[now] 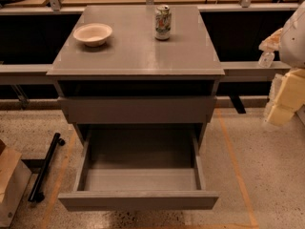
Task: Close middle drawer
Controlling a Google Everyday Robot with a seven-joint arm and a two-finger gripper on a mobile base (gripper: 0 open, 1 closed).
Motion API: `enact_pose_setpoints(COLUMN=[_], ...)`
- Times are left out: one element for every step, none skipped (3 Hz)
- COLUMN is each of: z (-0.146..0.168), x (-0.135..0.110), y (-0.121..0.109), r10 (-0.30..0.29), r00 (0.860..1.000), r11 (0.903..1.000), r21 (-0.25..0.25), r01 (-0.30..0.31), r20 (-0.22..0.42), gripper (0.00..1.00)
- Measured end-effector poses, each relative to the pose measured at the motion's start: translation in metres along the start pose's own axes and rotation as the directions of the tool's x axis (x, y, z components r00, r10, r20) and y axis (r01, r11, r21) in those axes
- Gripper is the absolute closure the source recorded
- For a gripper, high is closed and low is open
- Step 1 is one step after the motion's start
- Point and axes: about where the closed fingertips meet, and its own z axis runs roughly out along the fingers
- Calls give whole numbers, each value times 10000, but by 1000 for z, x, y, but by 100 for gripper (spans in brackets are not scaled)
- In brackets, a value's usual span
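Observation:
The grey cabinet (138, 56) stands in the middle of the camera view. Its middle drawer (138, 200) is pulled far out toward me, and its wide plain grey box interior (140, 161) holds nothing. Above it, another grey drawer front (137, 109) sticks out a little from the cabinet body. My gripper (282, 101) hangs at the right edge of the view. It is beside the cabinet at about the cabinet top's height, well apart from both drawers and touching a small bottle on the bench behind.
A white bowl (93, 34) and a drink can (163, 22) stand on the cabinet top. A black bar (45, 168) lies on the floor at the left, next to a brown box (10, 182). Long benches run behind the cabinet.

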Motion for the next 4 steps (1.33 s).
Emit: enact_pose_setpoints(z=[0,-2,13,46], x=[0,-1,8,26], y=[0,-1,2,8], r10=[0,-9,-110,-198], r00=[10000,10000,9998,9992], r11=[10000,10000,9998,9984], r21=[0,99,-156,-530], r01=[0,9,113,215], r20=[0,29,182,335], gripper=[0,16,39,63])
